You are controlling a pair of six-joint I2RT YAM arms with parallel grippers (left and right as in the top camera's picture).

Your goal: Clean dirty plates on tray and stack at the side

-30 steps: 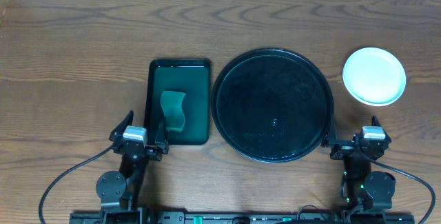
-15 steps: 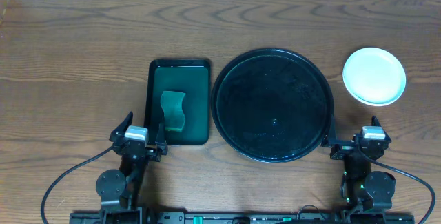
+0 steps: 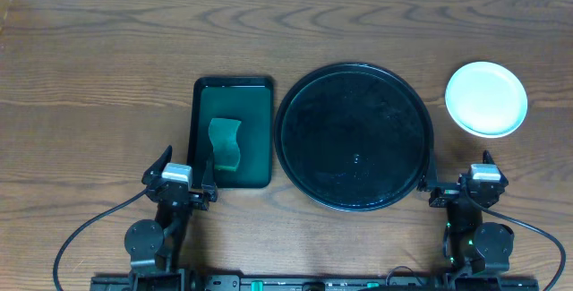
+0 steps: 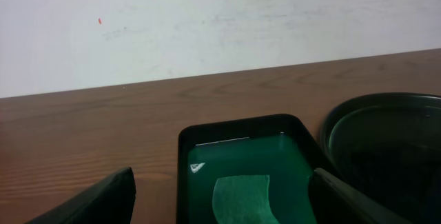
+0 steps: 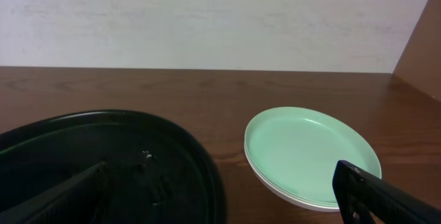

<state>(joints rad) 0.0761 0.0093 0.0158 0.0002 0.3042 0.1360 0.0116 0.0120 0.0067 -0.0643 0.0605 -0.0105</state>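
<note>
- On the wooden table (image 3: 89,58), the tray (image 3: 354,139) lay bare, ahead and left of the right gripper (image 3: 459,170).
- I found the right gripper's jaws and those of the left gripper (image 3: 187,161) spread and empty.
- The plates (image 3: 486,98) sat stacked ahead of the right jaws, so I judged that no further grasp was needed.

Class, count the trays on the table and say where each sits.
2. The round black tray lies centre; the rectangular green tray sits just left of it, holding a sponge.

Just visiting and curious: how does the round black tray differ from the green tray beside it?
The black tray is round and clearly larger; the green tray is rectangular and narrower. The black tray holds no objects, while the green tray holds a sponge. Both are dark, with raised rims, lying flat on the wooden table.
</note>
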